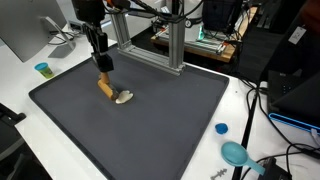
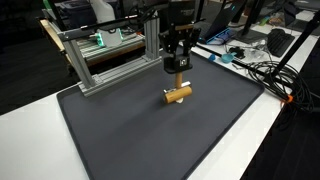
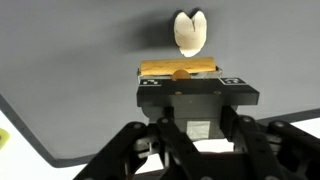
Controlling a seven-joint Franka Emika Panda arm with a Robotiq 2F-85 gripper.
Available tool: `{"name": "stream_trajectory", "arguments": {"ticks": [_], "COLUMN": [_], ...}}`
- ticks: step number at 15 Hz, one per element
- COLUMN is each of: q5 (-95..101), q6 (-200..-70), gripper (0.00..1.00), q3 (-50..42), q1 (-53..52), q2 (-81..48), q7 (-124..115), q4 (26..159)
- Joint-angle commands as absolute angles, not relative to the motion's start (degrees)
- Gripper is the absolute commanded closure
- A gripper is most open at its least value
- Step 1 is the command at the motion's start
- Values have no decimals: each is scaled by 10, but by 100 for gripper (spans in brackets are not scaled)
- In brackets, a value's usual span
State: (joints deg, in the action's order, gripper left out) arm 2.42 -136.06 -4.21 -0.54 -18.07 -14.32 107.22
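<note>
My gripper (image 1: 103, 68) (image 2: 177, 70) points straight down over a dark grey mat (image 1: 160, 120) (image 2: 150, 130). Its jaws stand shut around the top of a short wooden roller (image 1: 104, 87) (image 2: 178, 94) (image 3: 178, 68) that rests on the mat. The fingertips themselves are hidden behind the gripper body in the wrist view. Just beyond the roller lies a small cream, shell-like object (image 1: 124, 97) (image 3: 190, 32), close to the wood but outside the grip. In one exterior view the roller partly hides this object.
An aluminium frame (image 1: 170, 45) (image 2: 110, 60) stands along the mat's back edge. On the white table around it are a small blue-green cup (image 1: 43, 69), a blue lid (image 1: 221, 128), a teal tool (image 1: 236, 153), a monitor (image 1: 25, 30) and cables (image 2: 265, 70).
</note>
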Motion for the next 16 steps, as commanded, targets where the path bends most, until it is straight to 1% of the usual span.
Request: {"name": "stream_trajectory", "arguments": {"ticks": [1, 7, 13, 16], "q5": [7, 25, 44, 45], "q6": [-1363, -1392, -1290, -1267], "gripper": [79, 79, 79, 79], "q3": [-25, -26, -25, -24], "q1": [-4, -20, -19, -18], "q2": [-161, -209, -207, -204], "q7": [-111, -146, -103, -87], "q4": [1105, 1093, 1077, 1071]}}
